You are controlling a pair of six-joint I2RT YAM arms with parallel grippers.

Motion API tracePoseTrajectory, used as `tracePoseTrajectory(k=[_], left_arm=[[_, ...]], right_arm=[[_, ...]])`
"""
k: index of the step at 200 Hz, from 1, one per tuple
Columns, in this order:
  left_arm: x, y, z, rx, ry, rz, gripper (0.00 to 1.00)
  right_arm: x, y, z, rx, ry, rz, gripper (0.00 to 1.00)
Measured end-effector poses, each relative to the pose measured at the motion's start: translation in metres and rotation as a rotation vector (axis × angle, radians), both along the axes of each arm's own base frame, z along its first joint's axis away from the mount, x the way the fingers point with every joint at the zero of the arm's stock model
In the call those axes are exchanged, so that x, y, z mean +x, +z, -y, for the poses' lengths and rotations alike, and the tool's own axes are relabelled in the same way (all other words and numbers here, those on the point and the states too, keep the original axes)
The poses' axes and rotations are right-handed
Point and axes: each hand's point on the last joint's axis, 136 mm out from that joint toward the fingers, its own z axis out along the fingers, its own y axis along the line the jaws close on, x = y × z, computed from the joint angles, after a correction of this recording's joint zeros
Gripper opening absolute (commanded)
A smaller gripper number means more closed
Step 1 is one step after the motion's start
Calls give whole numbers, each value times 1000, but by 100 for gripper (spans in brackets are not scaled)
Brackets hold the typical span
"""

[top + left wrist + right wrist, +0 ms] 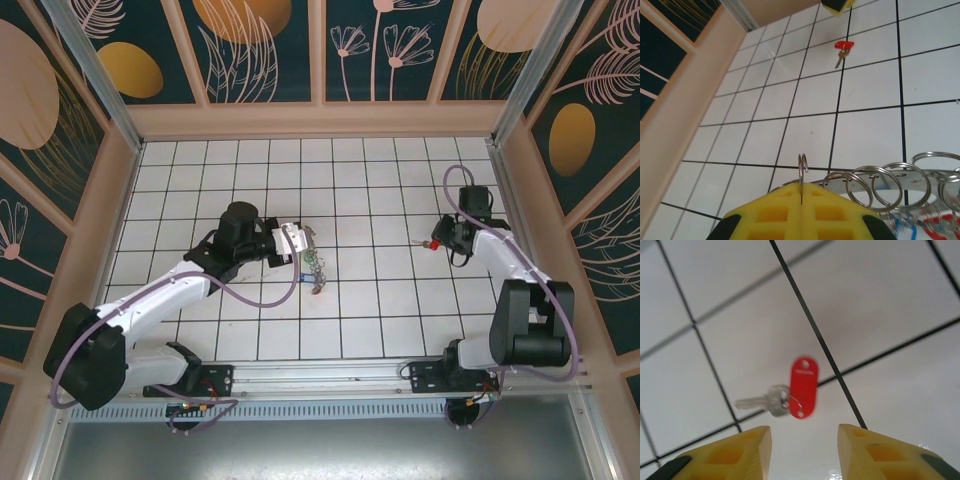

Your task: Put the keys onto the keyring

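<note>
The white tiled table (380,330) carries everything but the keyring, which is held up above it. The left arm (150,300) holds the keyring from its near-left side, and the right arm (515,275) stands well to the keyring's right. The keyring (316,268) is above the middle of the table, a flat metal ring fringed with wire loops. Blurred blue and red bits show beneath its rim in the left wrist view. It hangs tipped up. The left fingers (790,212) are pressed together, pinching one small loop (802,167) on the keyring's rim. The right fingers (740,455) are spread and hang just above a red-tagged key (804,387). This key lies flat on the table well to the right of the keyring, touching neither finger.
</note>
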Motion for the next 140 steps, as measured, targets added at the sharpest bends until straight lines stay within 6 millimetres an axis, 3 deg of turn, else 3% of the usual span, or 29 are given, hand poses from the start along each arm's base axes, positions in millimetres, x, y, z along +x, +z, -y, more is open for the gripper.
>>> tracePoseTrajectory(k=[33, 140], left_arm=[[2, -5, 1, 0, 3, -14, 0], [2, -5, 8, -38, -12, -36, 0]], right_arm=[[-1, -13, 1, 7, 16, -55, 30], [3, -48, -12, 89, 108, -153, 29]])
